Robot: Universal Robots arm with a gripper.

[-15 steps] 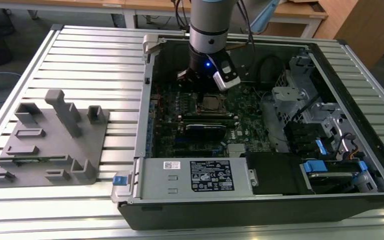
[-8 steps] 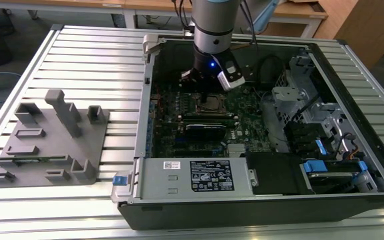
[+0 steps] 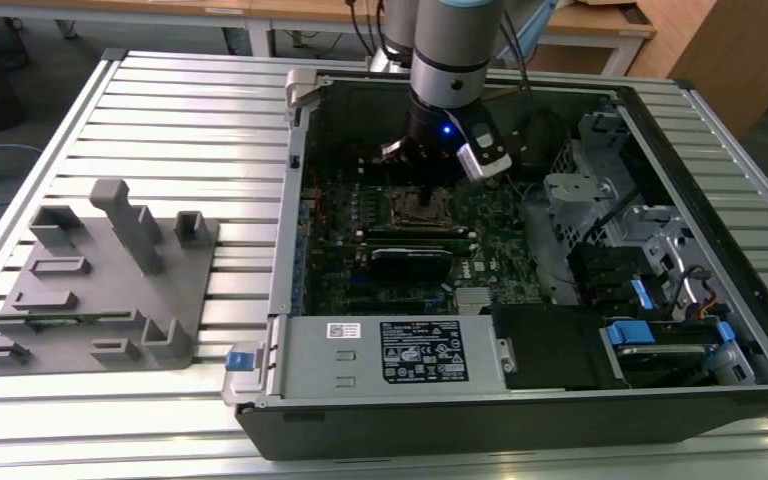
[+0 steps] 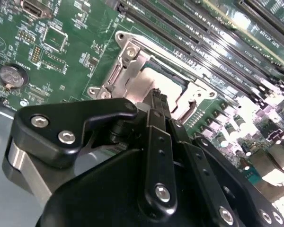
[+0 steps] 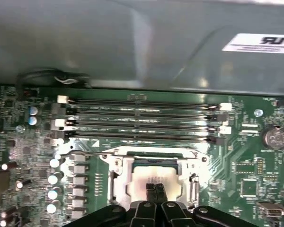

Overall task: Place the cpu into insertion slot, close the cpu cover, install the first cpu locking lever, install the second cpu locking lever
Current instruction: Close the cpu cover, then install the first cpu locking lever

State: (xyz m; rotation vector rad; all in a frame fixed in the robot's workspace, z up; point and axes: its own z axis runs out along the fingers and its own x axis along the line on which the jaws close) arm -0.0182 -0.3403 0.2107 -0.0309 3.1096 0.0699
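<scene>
In both wrist views the gripper point(image 5: 155, 191) is reaching down with its two black fingers pressed together and nothing held between them. The tips are hovering at or just above the pale face of the cpu point(image 5: 151, 176); I cannot tell whether they are touching it.

The chip is lying flat in the insertion slot point(image 3: 424, 207), so the placing step looks done. The silver cpu cover point(image 5: 119, 179) appears to be lying down around it, with the chip's face showing through the square cut-out. Closed fingers make a narrow tip, probably for pushing rather than grasping.

A thin wire locking lever point(image 5: 87, 153) is running along one edge of the cover; whether it is latched is unclear.

Beyond the socket, the long memory slots point(image 5: 142, 120) are lying in parallel rows. Past them the grey case wall point(image 5: 132, 47) is rising.

In the exterior view the arm is standing in the upper middle of the frame, over the open computer case point(image 3: 291, 200).
</scene>
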